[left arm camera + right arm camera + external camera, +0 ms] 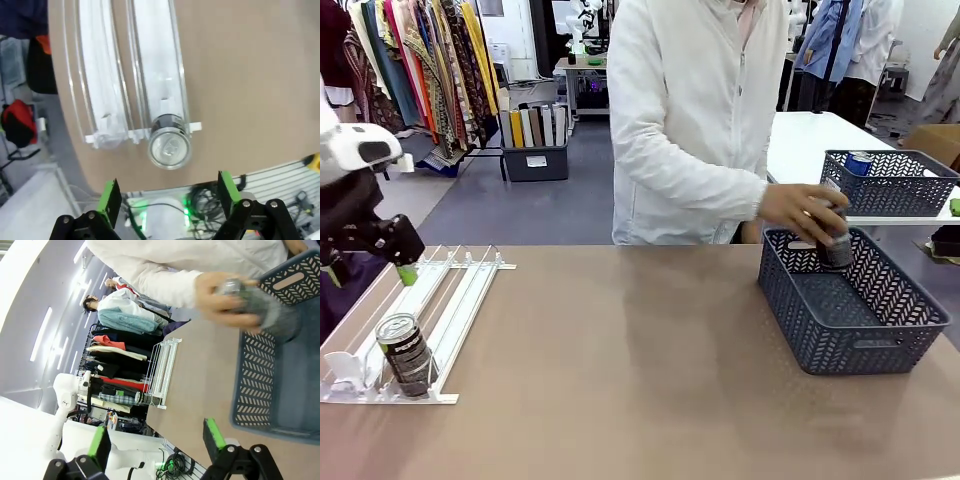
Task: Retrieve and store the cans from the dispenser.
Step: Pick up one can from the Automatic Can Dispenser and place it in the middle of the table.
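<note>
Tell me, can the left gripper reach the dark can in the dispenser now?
Probably yes. The left gripper hangs open above the can, which stands at the stopper end of the dispenser, and nothing lies between them.
</note>
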Robot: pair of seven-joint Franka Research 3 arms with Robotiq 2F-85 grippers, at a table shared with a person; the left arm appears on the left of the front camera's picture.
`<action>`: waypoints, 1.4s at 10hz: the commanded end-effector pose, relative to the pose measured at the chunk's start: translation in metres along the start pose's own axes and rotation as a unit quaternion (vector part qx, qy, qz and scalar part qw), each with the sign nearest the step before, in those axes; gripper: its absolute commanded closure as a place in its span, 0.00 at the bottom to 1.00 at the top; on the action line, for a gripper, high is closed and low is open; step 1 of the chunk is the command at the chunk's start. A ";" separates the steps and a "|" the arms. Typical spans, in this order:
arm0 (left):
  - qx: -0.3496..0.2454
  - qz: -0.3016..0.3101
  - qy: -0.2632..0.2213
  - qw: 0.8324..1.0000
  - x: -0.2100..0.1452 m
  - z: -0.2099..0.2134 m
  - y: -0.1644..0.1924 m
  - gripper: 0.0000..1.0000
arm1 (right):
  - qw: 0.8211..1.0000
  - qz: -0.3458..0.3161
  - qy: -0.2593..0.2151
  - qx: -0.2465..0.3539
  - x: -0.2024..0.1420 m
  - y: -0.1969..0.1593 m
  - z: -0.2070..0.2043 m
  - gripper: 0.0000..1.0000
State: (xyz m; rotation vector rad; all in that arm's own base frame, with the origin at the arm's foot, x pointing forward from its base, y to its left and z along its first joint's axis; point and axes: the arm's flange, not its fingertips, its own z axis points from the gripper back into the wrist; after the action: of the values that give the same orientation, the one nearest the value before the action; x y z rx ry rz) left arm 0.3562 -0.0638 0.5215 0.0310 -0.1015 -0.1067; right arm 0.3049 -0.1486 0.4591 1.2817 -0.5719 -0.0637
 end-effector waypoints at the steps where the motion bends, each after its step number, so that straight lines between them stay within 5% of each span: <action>1: -0.032 0.021 -0.004 0.999 -0.004 0.004 0.003 0.00 | 1.000 0.003 -0.010 0.010 0.005 0.004 -0.002 0.00; 5: -0.019 0.005 -0.001 1.000 0.000 0.002 0.002 0.00 | 1.000 0.003 -0.010 0.010 0.005 0.004 -0.002 0.00; 14: -0.067 0.021 0.080 0.994 0.011 -0.114 0.004 0.00 | 1.000 0.003 -0.010 0.010 0.005 0.004 -0.002 0.00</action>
State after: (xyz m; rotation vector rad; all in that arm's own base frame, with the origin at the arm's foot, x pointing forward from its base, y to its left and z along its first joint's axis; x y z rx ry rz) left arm 0.3710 -0.0564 0.4136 -0.0808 0.0740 -0.0577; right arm 0.3049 -0.1486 0.4592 1.2818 -0.5720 -0.0636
